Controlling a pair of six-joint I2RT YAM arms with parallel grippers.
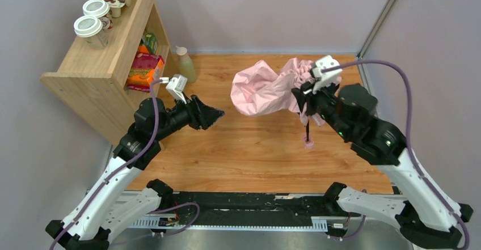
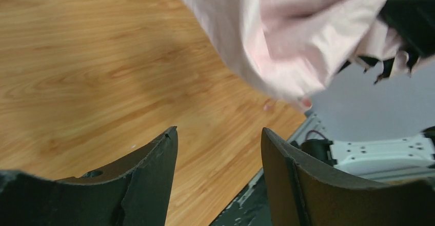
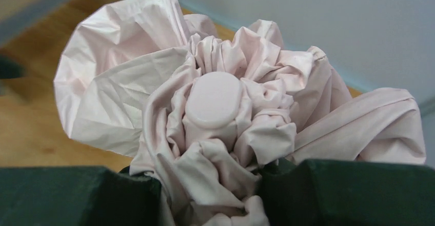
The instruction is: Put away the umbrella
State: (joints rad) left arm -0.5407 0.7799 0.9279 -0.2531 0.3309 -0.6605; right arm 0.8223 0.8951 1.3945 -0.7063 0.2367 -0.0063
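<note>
While the right pincer (image 1: 299, 96) clamps the bunched canopy of the umbrella (image 1: 258, 91), its handle (image 1: 308, 143) hangs toward the desk (image 1: 249, 148). The left pincer (image 1: 214, 114) gapes empty, clear of the fabric.

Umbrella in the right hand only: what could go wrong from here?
1. The right hand clamps the umbrella through bunched fabric, which could slip and let it drop.
2. The canopy billows loose toward the open, empty left hand, which might catch only a fold.
3. The handle hangs low and could catch on the table.
</note>
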